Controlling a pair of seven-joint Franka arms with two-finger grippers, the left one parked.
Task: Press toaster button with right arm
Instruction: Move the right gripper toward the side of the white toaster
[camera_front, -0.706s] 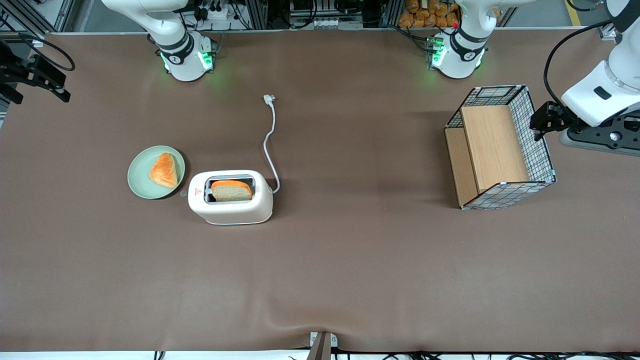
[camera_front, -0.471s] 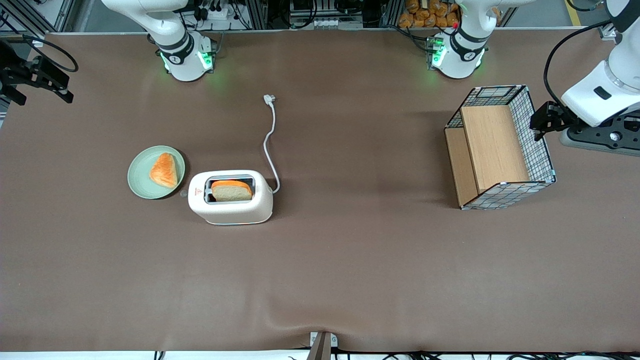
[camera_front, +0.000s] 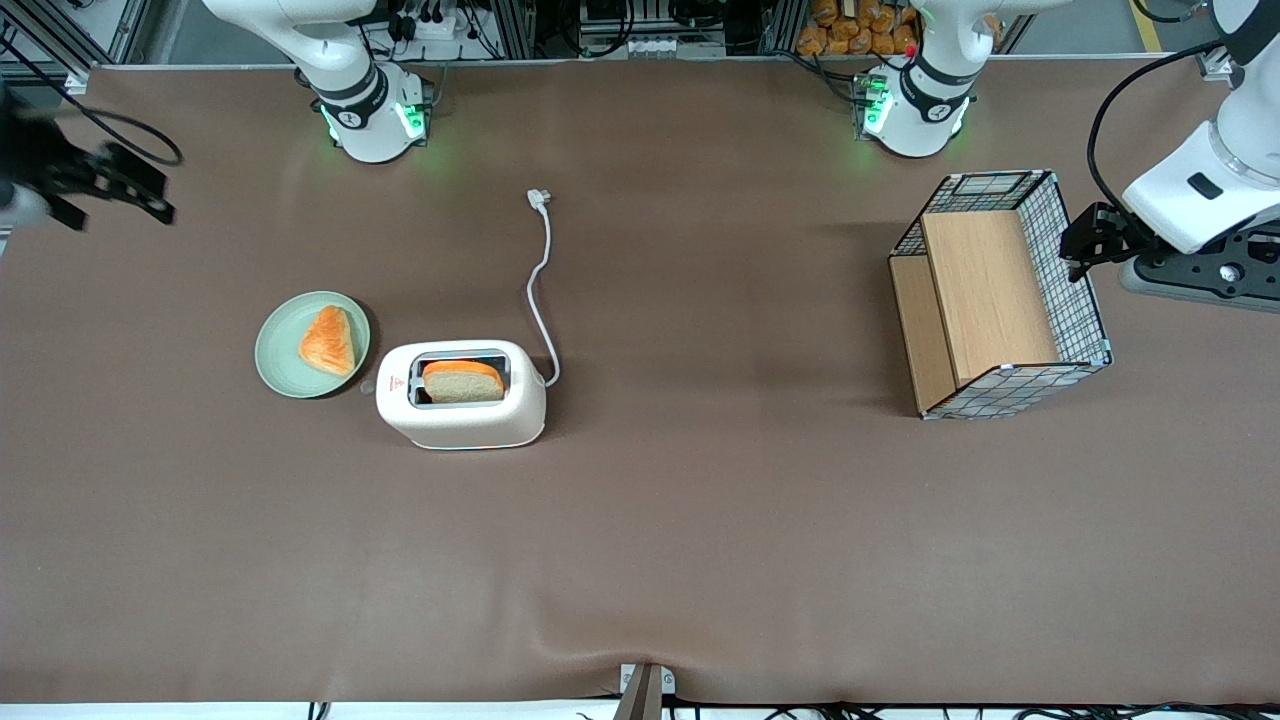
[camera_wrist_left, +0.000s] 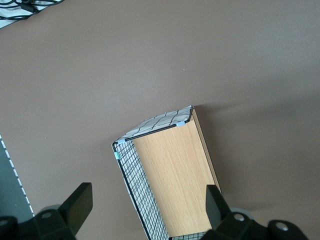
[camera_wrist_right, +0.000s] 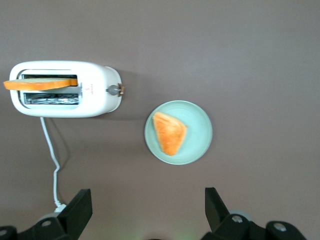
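A green plate (camera_front: 275, 365) holds a pastry (camera_front: 329, 340); wire basket (camera_front: 1075, 290) well apart

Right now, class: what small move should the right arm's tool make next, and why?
Probably carry the tool toward the toaster button. It hangs open near the working arm's end of the table, well clear of the toaster, whose bread slice stands high in the slot, so the button looks unpressed.

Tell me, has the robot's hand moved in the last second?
Yes. The hand, open and high near the working arm's table edge, has drifted toward the plate and toaster, which stayed put.
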